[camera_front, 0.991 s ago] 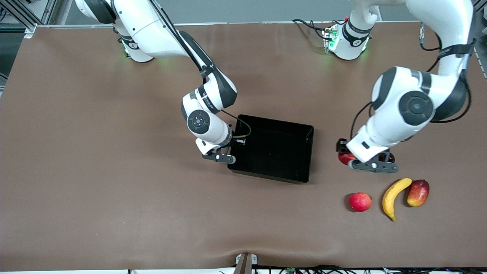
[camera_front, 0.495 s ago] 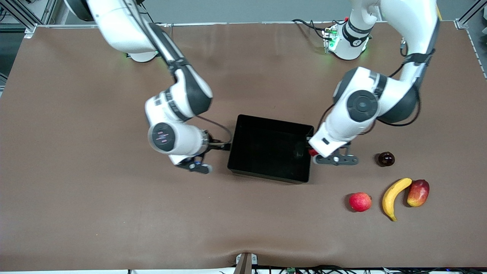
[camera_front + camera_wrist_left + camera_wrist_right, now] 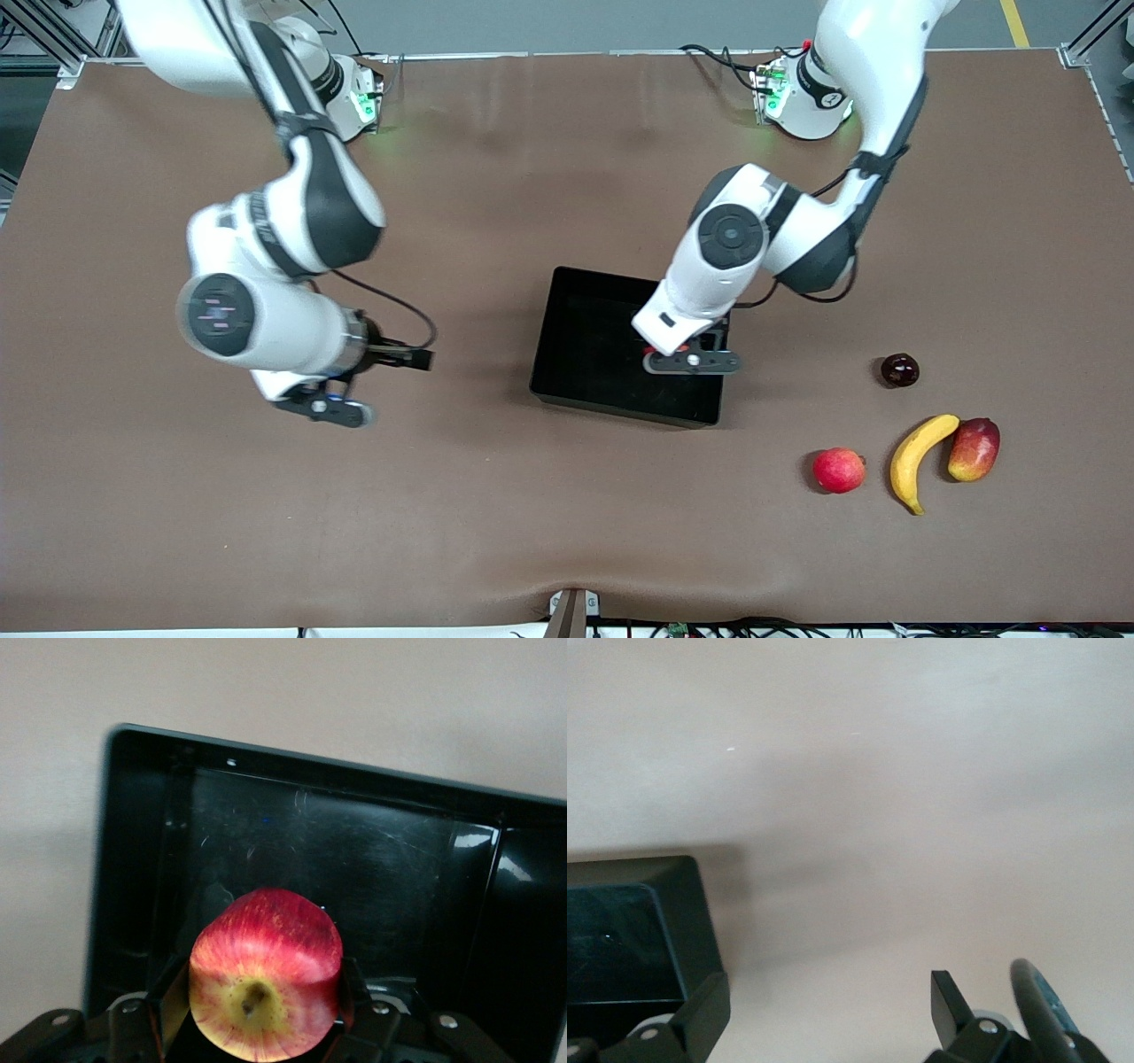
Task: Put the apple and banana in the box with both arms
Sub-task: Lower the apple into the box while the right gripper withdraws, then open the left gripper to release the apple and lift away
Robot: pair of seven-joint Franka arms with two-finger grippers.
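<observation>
My left gripper [image 3: 691, 361] is shut on the apple [image 3: 266, 974], red with a yellowish dimple end, and holds it over the black box [image 3: 585, 346] near the wall at the left arm's end. In the left wrist view the box floor [image 3: 372, 850] lies bare below the apple. The banana [image 3: 917, 461] lies on the table toward the left arm's end, nearer the front camera than the box. My right gripper [image 3: 323, 408] is open and empty, up over bare table toward the right arm's end. In the right wrist view [image 3: 828, 1001] one box corner [image 3: 620, 939] shows.
An evenly red round fruit [image 3: 838, 470] lies beside the banana, and a red-yellow mango [image 3: 974, 448] touches the banana's other side. A small dark fruit [image 3: 899, 369] sits farther from the camera than these. The brown table mat [image 3: 443, 532] is smooth at the front.
My left gripper has carried the apple from beside the dark fruit to over the box. My right gripper has drawn away from the box wall toward its own end of the table.
</observation>
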